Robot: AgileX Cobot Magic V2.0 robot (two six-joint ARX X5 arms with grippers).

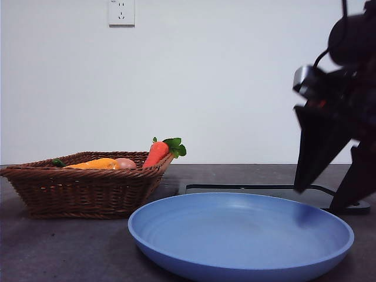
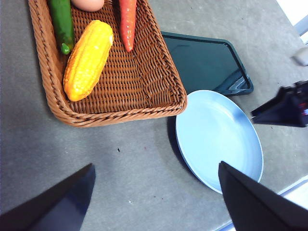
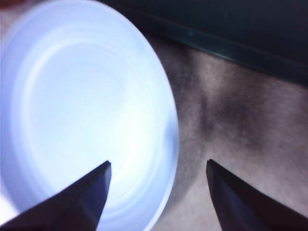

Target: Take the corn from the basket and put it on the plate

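Basket: brown wicker basket (image 1: pixel 82 188) sits on the grey counter (image 1: pixel 64 247) at the far left, its near corner just beside the plate in the left wrist view.
Corn: yellow corn (image 2: pixel 88 58) lies flat on the basket floor, tapered end toward the cucumber; from the front only its orange-yellow top (image 1: pixel 94 164) peeks over the braided rim.
Cucumber: green cucumber (image 2: pixel 62 22) lies along the basket wall, touching or almost touching the corn.
Egg: pinkish-brown egg (image 1: pixel 125 163) rests next to the corn, deeper in the basket.
Carrot: red-orange carrot (image 1: pixel 156 153) leans on the basket's right rim, green leaves sticking out over the edge.
Plate: light-blue plate (image 1: pixel 241 238) stands nearest the front camera, right of the basket, with nothing on it.
Tray: flat black tray (image 1: pixel 258 191) lies behind the plate.
Left tool: left tool (image 2: pixel 156 192) hangs above bare counter on the near side of the basket, jaws spread wide apart, nothing between them.
Right tool: right tool (image 1: pixel 335 188) hovers at the far right over the plate's rim and the tray; its jaws are apart and hold nothing, one over the plate, the other over the counter (image 3: pixel 156 192).
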